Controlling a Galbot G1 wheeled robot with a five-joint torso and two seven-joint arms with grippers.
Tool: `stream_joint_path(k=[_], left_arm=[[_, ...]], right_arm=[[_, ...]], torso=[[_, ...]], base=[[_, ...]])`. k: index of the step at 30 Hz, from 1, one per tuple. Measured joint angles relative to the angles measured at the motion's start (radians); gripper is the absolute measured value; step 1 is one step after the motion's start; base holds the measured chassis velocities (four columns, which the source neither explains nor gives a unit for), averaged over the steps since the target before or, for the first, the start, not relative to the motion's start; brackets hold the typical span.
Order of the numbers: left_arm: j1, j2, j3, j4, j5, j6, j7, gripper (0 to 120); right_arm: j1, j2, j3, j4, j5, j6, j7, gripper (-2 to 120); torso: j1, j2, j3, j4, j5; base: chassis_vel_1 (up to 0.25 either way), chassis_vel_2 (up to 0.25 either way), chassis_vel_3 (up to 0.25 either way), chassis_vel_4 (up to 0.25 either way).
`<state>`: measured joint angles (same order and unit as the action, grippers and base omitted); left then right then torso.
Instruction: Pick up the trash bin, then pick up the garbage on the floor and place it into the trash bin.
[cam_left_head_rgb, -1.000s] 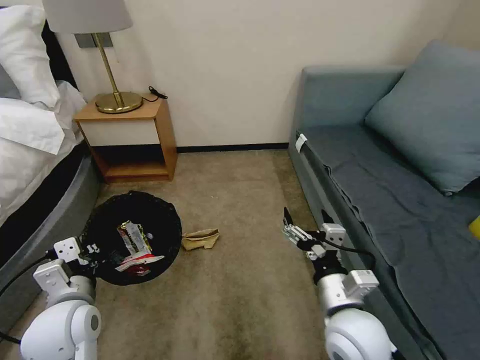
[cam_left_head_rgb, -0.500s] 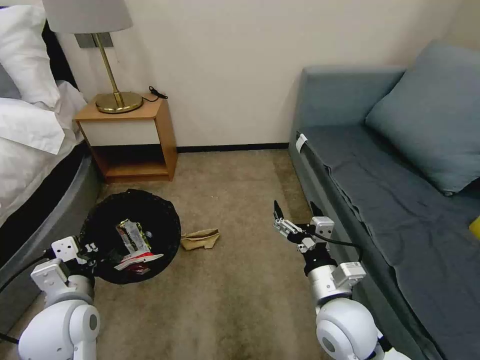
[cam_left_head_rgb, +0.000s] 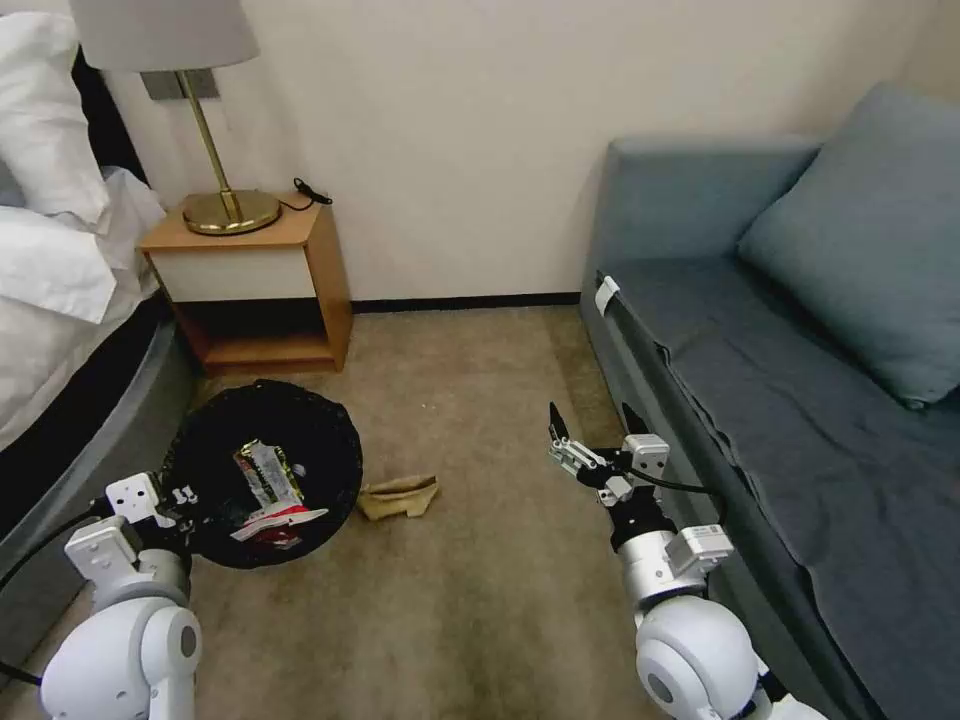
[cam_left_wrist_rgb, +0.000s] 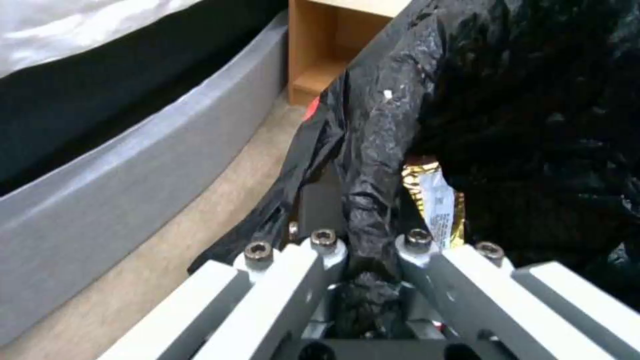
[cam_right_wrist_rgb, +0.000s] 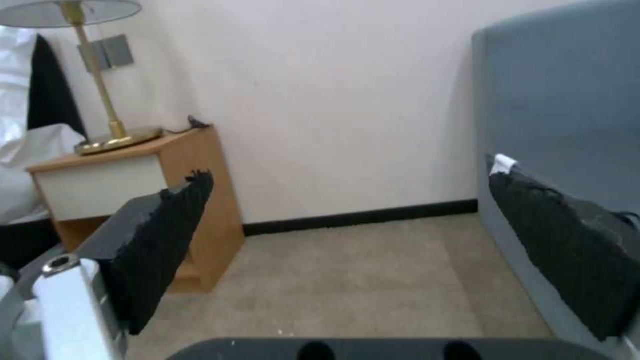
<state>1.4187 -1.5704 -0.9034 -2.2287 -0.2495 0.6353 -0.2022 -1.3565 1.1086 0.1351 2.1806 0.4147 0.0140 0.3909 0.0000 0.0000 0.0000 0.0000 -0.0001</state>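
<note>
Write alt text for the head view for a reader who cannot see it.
The left gripper is clamped on the black-bagged rim of the trash bin, which holds a snack wrapper and a red-and-white carton. A crumpled tan paper bag lies on the carpet beside it. The right gripper hangs open near the grey sofa.

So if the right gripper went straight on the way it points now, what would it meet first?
The right gripper, open, points over bare carpet toward the wall. The way looks free up to the baseboard, between the nightstand and the sofa, though depth is unclear.
</note>
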Motion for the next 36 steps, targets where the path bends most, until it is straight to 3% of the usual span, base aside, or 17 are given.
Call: stream_joint_path(k=[19, 21, 23, 26, 29, 31, 36], left_arm=[[0.007, -0.003, -0.002, 0.001, -0.001, -0.004, 0.001, 3], [0.008, -0.003, -0.003, 0.001, -0.001, -0.004, 0.001, 3], [0.008, -0.003, -0.003, 0.001, -0.001, -0.004, 0.001, 3], [0.009, -0.003, -0.005, 0.0, -0.002, -0.004, 0.001, 3], [0.009, -0.003, -0.006, 0.0, -0.002, -0.004, 0.001, 3], [0.011, -0.003, -0.007, -0.003, -0.003, -0.007, 0.002, 3], [0.015, -0.003, -0.012, -0.006, -0.004, -0.008, 0.002, 3]], right_arm=[[0.066, -0.028, -0.045, -0.058, -0.011, 0.011, -0.018, 100], [0.163, -0.056, -0.094, -0.12, 0.002, 0.015, -0.028, 100], [0.178, -0.06, -0.104, -0.131, 0.006, 0.016, -0.03, 100], [0.402, -0.095, -0.262, -0.286, 0.069, 0.018, -0.039, 100], [0.482, -0.095, -0.318, -0.335, 0.094, 0.007, -0.044, 100], [0.693, -0.082, -0.467, -0.459, 0.124, 0.003, -0.098, 100], [0.843, -0.072, -0.65, -0.564, 0.206, -0.013, -0.161, 100]], torso=[[0.0, 0.0, 0.0, -0.0001, 0.0002], [0.0, 0.0, 0.0, -0.0004, 0.0001], [0.0, 0.0, 0.0, -0.0004, 0.0001], [0.0, 0.0, 0.0, 0.0003, 0.0001], [0.0, 0.0, 0.0, -0.0001, 0.0003], [0.0, 0.0, 0.0, 0.0004, -0.0004], [0.0, 0.0, 0.0, 0.0001, -0.0002]], base=[[-0.189, 0.176, 0.183, -0.183], [0.0, 0.0, 0.0, 0.0], [0.0, 0.0, 0.0, 0.0], [0.012, -0.021, -0.014, 0.009], [0.0, 0.0, 0.0, 0.0], [0.0, 0.0, 0.0, 0.0], [0.0, 0.0, 0.0, 0.0]])
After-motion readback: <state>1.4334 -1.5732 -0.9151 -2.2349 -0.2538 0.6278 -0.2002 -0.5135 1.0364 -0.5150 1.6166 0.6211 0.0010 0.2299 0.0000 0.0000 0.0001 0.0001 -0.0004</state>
